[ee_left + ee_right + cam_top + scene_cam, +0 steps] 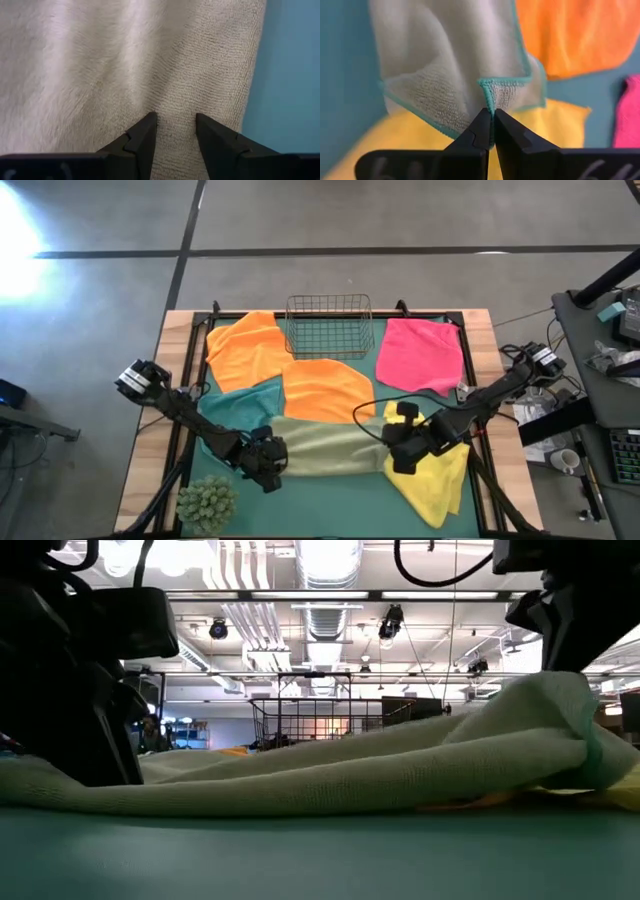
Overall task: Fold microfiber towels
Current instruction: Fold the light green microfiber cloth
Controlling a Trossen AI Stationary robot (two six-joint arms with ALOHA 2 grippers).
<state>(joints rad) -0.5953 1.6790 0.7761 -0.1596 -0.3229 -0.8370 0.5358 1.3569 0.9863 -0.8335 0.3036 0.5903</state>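
The olive towel (325,448) is spread across the lower middle of the high view, on the teal table (330,505). In the low view it fills the width as a long fold, raised at the right end. The left gripper (266,465) is set at the towel's left end; in the left wrist view its jaws are seen parted, with the cloth lying between and under them near the towel's edge. Whether cloth is actually pinched there cannot be told. The right gripper (491,131) is placed at the towel's right end, and its jaws are closed on a teal-hemmed corner of the olive towel, which is lifted off the surface.

The yellow towel (432,475) is seen at lower right, under the right gripper. Two orange towels (325,390) lie in the upper middle, one overlapping the other, and the teal towel (240,408) sits left of centre. The pink towel (420,355) is at upper right. A wire basket (330,325) stands at upper centre, and a spiky ball (207,502) rests at lower left.
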